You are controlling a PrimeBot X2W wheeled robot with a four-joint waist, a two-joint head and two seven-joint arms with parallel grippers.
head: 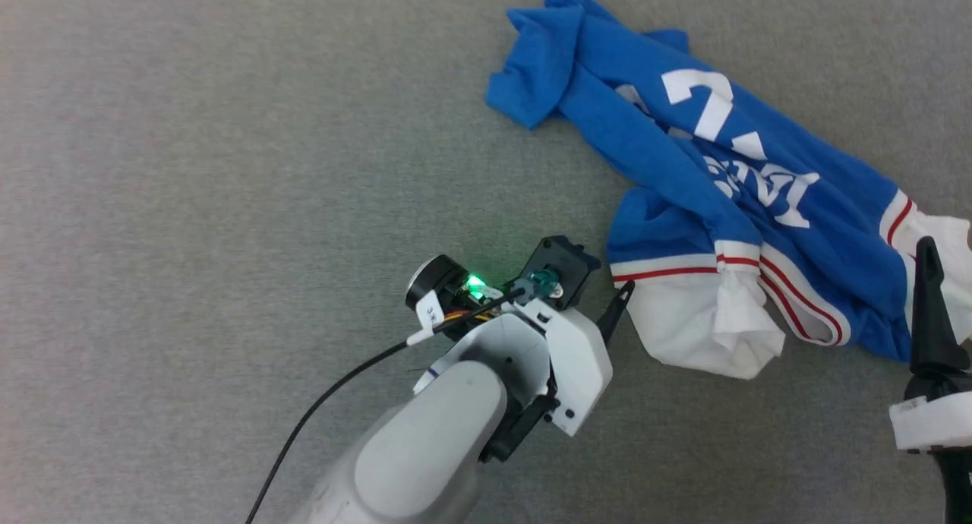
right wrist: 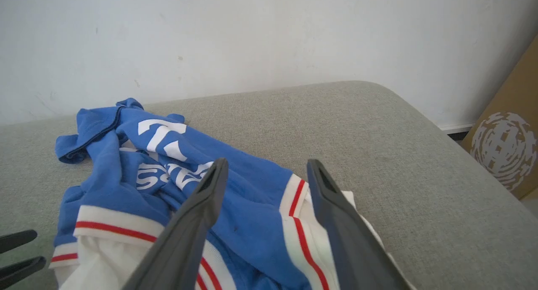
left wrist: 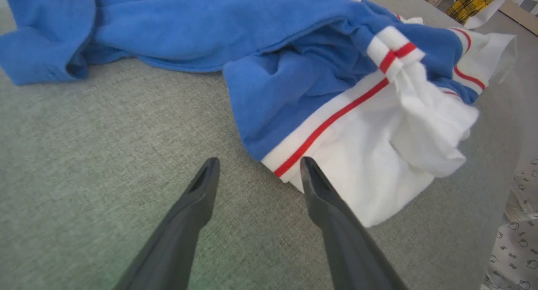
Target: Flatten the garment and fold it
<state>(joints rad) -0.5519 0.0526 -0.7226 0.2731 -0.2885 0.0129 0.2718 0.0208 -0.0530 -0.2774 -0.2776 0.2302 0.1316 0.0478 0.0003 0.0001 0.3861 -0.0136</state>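
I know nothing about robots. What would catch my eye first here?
A bright blue jersey T-shirt with white, red-striped sleeves lies bunched at the upper right of the grey fabric surface. The left claw is open, its two dark fingers close by one white sleeve, a small green light glowing on its wrist. The right claw hangs open over the shirt's other sleeve.

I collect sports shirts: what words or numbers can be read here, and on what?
"7": big white numeral on the garment, partly folded.
White lettering beside it: creased, unreadable.
Cable tag on the left arm: too small to read.
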